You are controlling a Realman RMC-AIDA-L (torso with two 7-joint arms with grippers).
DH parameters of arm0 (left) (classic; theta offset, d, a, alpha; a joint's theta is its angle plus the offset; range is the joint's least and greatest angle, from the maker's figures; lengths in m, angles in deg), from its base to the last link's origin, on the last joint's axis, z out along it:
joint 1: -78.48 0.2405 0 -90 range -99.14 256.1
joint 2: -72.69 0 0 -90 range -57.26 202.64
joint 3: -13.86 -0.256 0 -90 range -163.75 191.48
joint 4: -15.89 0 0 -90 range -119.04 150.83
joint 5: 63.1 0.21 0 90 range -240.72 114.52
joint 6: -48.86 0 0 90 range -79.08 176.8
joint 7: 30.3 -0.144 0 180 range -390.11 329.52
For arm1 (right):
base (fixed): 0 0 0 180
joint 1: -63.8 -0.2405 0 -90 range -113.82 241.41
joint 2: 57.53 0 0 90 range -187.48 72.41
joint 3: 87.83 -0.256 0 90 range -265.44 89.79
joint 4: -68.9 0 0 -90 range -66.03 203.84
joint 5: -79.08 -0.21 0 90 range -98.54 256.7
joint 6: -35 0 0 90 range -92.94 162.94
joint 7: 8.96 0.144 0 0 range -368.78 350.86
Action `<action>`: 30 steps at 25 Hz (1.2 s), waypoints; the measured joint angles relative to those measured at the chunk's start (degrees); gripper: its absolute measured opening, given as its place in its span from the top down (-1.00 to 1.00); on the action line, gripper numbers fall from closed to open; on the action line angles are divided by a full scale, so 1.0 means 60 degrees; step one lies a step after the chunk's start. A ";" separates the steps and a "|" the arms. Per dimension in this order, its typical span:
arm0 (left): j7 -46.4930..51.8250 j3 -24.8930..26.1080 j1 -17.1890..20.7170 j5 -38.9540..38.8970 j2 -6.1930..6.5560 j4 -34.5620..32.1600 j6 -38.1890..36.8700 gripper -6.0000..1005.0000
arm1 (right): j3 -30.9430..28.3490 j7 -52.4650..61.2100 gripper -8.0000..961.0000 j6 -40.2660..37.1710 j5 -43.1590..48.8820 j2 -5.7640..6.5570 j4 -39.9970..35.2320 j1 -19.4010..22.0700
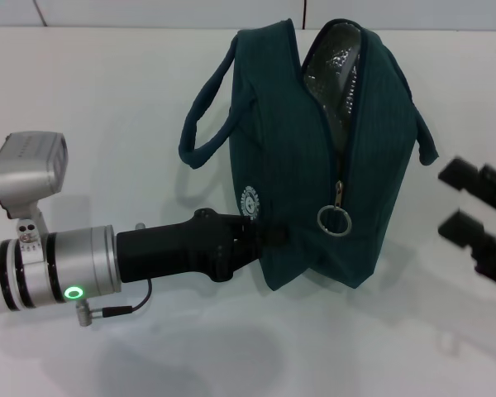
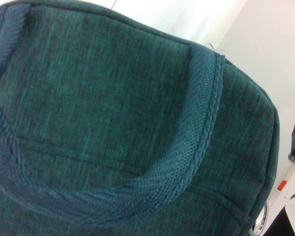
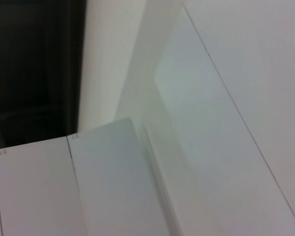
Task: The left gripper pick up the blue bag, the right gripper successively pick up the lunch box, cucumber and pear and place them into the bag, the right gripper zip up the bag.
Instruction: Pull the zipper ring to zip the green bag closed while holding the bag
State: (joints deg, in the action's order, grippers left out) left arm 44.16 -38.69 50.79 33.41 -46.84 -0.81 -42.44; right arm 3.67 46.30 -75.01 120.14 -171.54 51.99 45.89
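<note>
Left gripper (image 1: 269,236) was pressed against lower side of blue bag (image 1: 331,157); fingers hidden by fabric, so clamp could not be told. Bag was judged soft, light, floppy; woven handle (image 1: 207,103), beyond gripper, judged firmest hold. Zipper ring (image 1: 334,220) hung just past gripper. Right gripper (image 1: 463,203) was seen farther off, beyond bag, fingers spread, empty.

Head view: bright, even overhead light, white surface (image 1: 107,107) near blown out, soft shadow under the left arm. Foil lining (image 1: 337,62) glints. Right gripper (image 1: 471,217) blurred at the edge. Right wrist view soft, hazy; left wrist view mildly blurred close-up.
</note>
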 joint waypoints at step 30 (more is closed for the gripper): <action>0.0000 -0.0089 -0.0068 0.0064 -0.0027 0.0000 -0.0073 0.88 | 0.0029 0.0995 -0.57 0.1629 0.1008 -0.0231 0.0749 -0.0660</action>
State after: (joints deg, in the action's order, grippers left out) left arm 44.15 -39.22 50.39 33.80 -47.00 -0.81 -42.88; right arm 3.85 52.27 -65.23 126.19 -172.92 56.48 41.93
